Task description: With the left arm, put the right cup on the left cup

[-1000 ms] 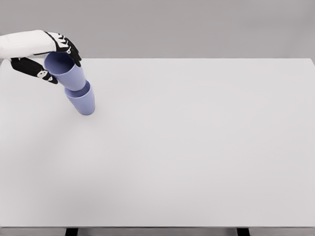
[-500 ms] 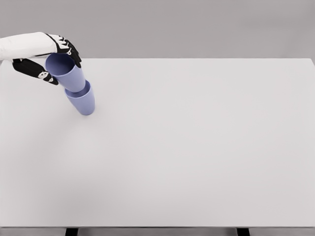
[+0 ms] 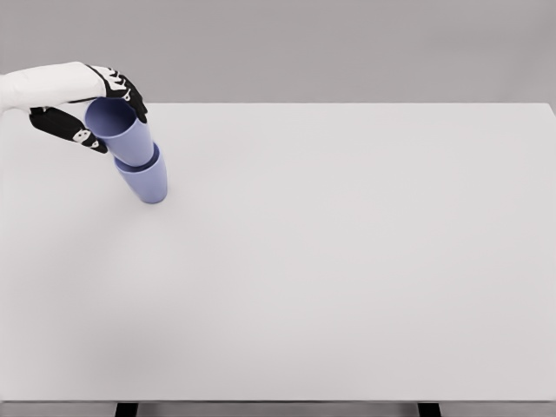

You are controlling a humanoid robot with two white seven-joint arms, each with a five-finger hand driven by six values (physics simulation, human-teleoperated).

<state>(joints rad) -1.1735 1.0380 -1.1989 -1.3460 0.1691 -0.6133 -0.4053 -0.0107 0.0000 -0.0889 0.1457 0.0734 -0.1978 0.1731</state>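
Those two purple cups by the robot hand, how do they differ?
The upper cup is gripped by the left robot hand; the lower cup stands on the table, untouched. The upper cup sits partly inside the lower cup. The upper cup's opening shows; the lower cup's is covered. Both look alike in colour and shape.

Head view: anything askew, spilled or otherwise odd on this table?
Nothing is spilled or damaged. The upper cup, gripped at its rim by the left hand, sits partly inside the lower cup. The pair reads as leaning up and to the left, though that may just be the camera angle.
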